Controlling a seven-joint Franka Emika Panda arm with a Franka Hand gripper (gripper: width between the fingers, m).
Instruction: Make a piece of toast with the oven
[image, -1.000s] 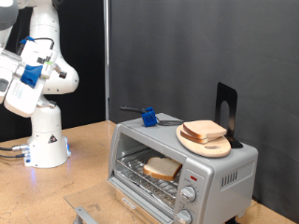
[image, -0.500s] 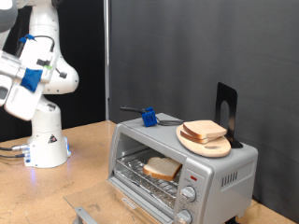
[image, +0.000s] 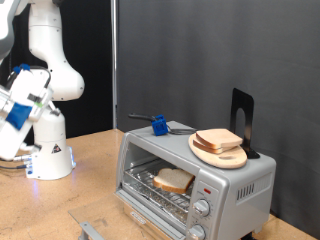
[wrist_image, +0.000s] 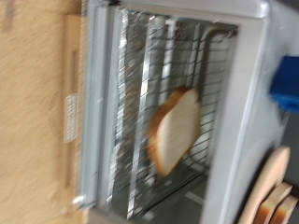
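Note:
The oven (image: 236, 186) is a small silver box at the exterior view's lower right, with its glass door (wrist_image: 94, 103) folded down and open. One piece of toast (image: 173, 181) lies flat on the wire rack inside; the wrist view shows this slice (wrist_image: 176, 131) pale with a tan crust. My gripper (image: 10, 135) is at the exterior view's far left edge, well away from the oven, and its fingers cannot be made out. No fingers show in the wrist view, and nothing is seen held.
On top of the oven rest a round wooden board (image: 231, 158) carrying two more bread slices (image: 218, 139), a blue-handled tool (image: 158, 124) and a black stand (image: 243, 118). The robot's white base (image: 50, 150) stands on the wooden table (image: 90, 190).
The arm's hand has swung down and toward the exterior view's left edge, farther from the oven. The toast in the oven and the things on top have not moved.

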